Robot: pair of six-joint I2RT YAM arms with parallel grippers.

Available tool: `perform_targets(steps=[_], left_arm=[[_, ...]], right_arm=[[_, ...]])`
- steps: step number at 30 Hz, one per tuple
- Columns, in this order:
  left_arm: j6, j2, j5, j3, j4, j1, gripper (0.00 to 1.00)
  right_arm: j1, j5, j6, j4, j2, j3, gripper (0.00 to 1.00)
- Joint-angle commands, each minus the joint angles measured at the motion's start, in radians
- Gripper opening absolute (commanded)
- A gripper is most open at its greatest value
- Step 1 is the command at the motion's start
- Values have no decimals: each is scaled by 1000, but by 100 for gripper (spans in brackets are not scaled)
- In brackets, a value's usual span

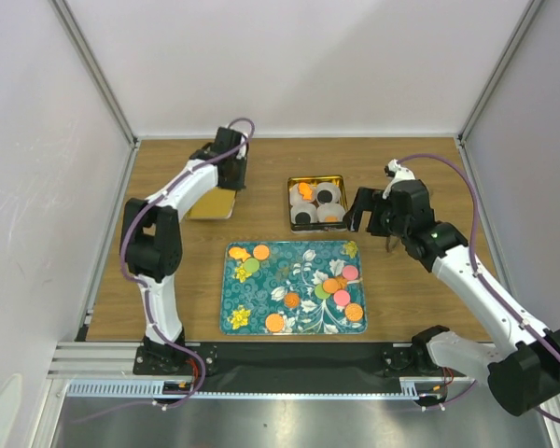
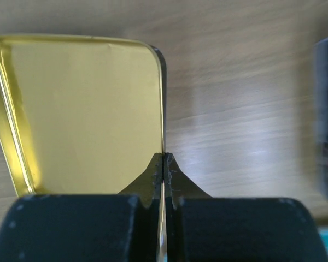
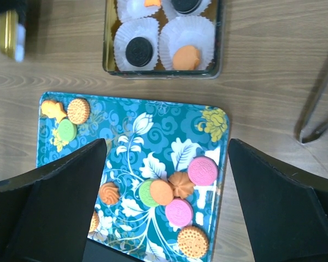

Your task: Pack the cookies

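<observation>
A: Surface, room?
B: Light brown wood-grain worktop (image 1: 401,308). Plain white wall panels (image 1: 299,65) on three sides, metal framing at the corners

A: The cookies?
B: Small flat cookies (image 3: 202,170) in orange, pink, green and black, some round, some flower-shaped. Most lie loose on the teal floral rectangular tray (image 1: 299,266): a cluster towards its right, a few at its far-left corner. Four sit in white pleated paper cups (image 3: 199,33) inside the dark square metal tin (image 3: 105,43) just beyond the tray, two black and two orange

A: Grippers?
B: Left gripper (image 2: 163,164) clamped on the rim of the gold-coloured metal lid (image 2: 82,109), left of the tin. Right gripper (image 3: 167,143) spread wide, holding nothing, by the tin's right side
</observation>
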Motion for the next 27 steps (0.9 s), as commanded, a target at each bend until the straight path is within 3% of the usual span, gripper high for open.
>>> perform_targets(steps=[1, 7, 13, 14, 20, 27], left_arm=[[-62, -167, 114, 132, -24, 1, 0], [-308, -389, 467, 103, 124, 1, 1], [-700, -568, 708, -84, 577, -3, 0], [-824, -598, 731, -131, 656, -5, 0], [-1201, -654, 771, -260, 1084, -74, 0], [-1429, -661, 736, -322, 1374, -157, 0]], right_arm=[[-10, -73, -21, 58, 15, 33, 100], [-141, -373, 36, 227, 58, 63, 100], [-241, -645, 218, 522, 131, 71, 100], [-245, -683, 246, 564, 142, 70, 100], [-257, -786, 558, 994, 231, 51, 100], [-251, -800, 890, 1407, 352, 66, 100]])
